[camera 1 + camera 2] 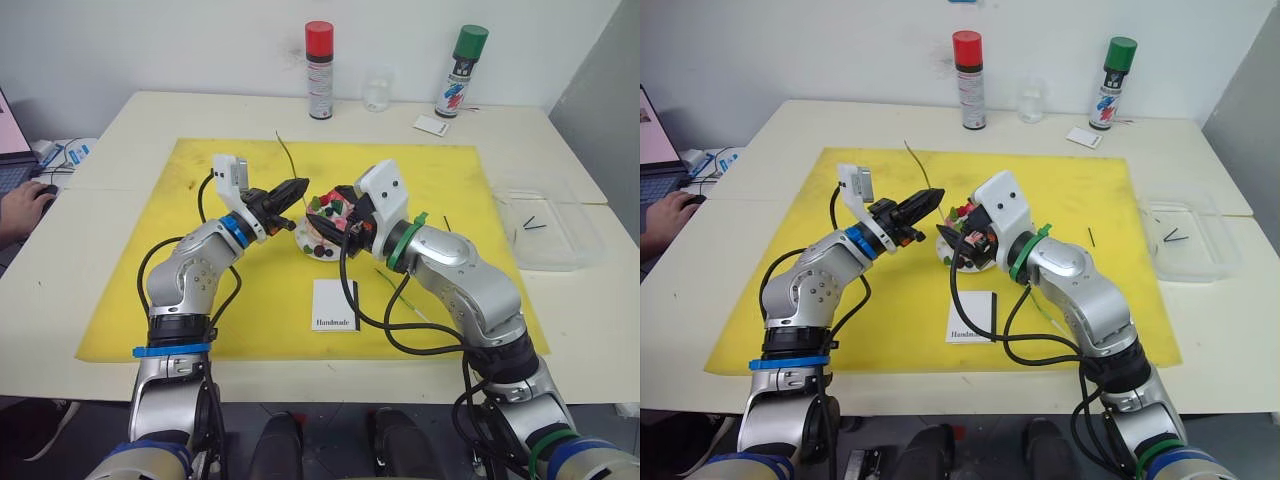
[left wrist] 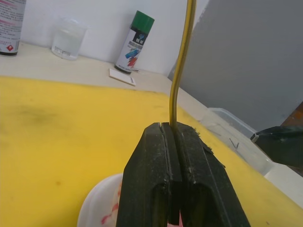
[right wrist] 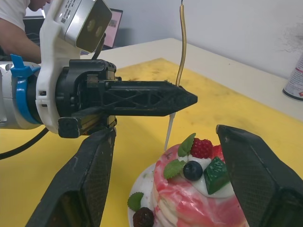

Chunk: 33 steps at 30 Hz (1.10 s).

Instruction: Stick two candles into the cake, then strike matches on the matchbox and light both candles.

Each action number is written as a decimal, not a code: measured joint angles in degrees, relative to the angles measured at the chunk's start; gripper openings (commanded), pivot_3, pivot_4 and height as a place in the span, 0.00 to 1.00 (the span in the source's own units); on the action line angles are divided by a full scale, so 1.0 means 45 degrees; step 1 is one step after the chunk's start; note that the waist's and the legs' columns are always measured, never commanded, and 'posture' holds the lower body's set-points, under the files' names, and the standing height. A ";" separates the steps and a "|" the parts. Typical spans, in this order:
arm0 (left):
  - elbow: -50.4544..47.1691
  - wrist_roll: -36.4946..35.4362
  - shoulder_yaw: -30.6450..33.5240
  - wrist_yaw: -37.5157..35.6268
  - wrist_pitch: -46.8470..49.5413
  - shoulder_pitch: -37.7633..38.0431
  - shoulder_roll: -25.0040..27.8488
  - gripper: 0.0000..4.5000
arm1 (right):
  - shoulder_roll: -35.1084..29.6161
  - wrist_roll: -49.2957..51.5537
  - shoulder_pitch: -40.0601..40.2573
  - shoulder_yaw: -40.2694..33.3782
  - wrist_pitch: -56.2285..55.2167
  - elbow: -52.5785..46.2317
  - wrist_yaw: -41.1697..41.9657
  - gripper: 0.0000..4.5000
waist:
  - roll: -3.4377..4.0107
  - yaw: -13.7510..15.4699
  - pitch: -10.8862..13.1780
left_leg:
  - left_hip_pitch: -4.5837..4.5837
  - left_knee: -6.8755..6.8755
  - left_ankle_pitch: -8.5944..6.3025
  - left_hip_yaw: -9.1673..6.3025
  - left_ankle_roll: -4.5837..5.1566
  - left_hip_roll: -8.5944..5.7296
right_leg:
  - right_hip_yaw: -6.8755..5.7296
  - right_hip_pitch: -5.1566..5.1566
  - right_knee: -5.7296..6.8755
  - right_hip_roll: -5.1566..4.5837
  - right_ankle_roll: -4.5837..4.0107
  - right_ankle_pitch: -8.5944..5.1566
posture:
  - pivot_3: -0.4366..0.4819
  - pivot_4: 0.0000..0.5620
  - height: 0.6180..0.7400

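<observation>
candles come first: we see one candle [image 3: 181,45] clamped upright in our left pincer [image 3: 182,98], its pale lower end hanging just above the plate rim beside the cake [image 3: 196,191]. our right pincer [image 3: 173,182] stands open above the near side of the cake. the second candle [image 1: 400,291] lies on the yellow mat [image 1: 150,280] near the matchbox [image 1: 335,305].
</observation>
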 measured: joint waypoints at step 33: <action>0.0443 0.0561 -0.0241 -0.0322 -0.0728 0.0125 -0.0318 0.00 | -0.0050 -0.0107 -0.0008 -0.0009 0.0407 -0.0243 0.0000 0.78 | -0.0001 -0.0002 -0.0001 | 0.0001 0.0007 0.0000 -0.0002 0.0000 0.0000 | -0.0001 0.0001 0.0010 0.0000 -0.0003 0.0003 | 0.48 0.27 1.00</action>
